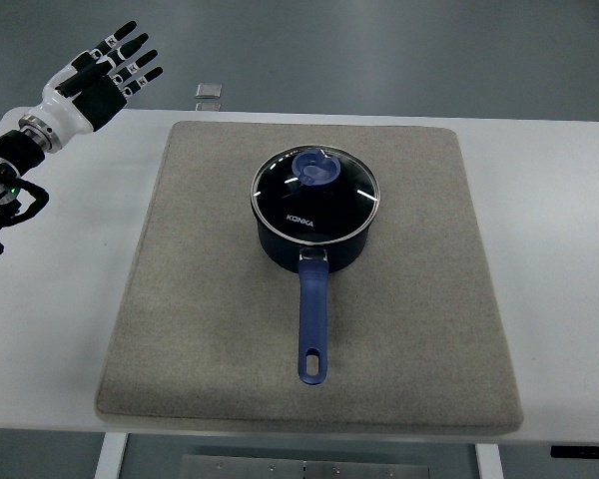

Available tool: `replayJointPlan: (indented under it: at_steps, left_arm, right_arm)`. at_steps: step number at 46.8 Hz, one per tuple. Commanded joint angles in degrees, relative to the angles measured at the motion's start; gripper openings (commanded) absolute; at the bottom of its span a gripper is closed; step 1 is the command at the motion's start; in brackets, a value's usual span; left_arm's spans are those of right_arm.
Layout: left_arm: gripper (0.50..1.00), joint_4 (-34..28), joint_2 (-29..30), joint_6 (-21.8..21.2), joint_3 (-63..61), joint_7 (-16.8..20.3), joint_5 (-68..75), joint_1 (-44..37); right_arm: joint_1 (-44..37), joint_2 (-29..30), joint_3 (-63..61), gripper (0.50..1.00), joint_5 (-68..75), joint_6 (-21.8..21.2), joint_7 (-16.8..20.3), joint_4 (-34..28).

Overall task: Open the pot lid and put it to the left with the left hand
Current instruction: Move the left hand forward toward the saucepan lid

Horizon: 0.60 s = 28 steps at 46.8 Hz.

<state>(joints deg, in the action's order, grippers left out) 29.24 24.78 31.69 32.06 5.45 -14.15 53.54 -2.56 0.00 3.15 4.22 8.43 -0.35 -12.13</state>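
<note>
the left arm is cut off by the picture's left edge, so only its forearm, wrist and the left hand point(105, 72) show, up at the far left of the saucepan point(312, 215) and well apart from it. the hand hangs past the far left corner of the bench point(60, 299), fingers point(130, 50) spread and straight, gripping nothing. a small green light glows on the dark arm segment near the picture's edge; what that part is cannot be made out.

the saucepan, dark blue, stands on a grey felt mat point(180, 329) a little beyond the mat's middle. its glass lid point(314, 195) sits closed on the rim, steel-edged, with a blue knob point(316, 170) off centre toward the far side. the glass is dark and reflective — nothing inside the pan can be seen. white lettering on the lid reads "konka".

the pan's long blue handle point(312, 324) runs straight toward the near edge of the mat, ending in a hanging hole.

beyond the bench, on the floor past the saucepan's far left, lies a small pale square object point(209, 91), too small to identify. the bench's frame underneath is cut off at the bottom of the picture.
</note>
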Motion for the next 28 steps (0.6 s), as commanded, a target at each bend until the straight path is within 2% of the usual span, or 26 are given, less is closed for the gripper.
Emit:
replayJointPlan:
  at_steps: [1, 28]
  left_arm:
    - [0.992, 0.56, -0.08, -0.05, 0.02, -0.01, 0.0, -0.1]
    - [0.99, 0.38, 0.18, 0.12, -1.03, -0.01, 1.14, 0.87]
  right_arm:
    - [0.01, 0.0, 0.02, 0.915, 0.0, 0.01, 0.0, 0.0]
    - [0.01, 0.0, 0.02, 0.915, 0.0, 0.01, 0.0, 0.0]
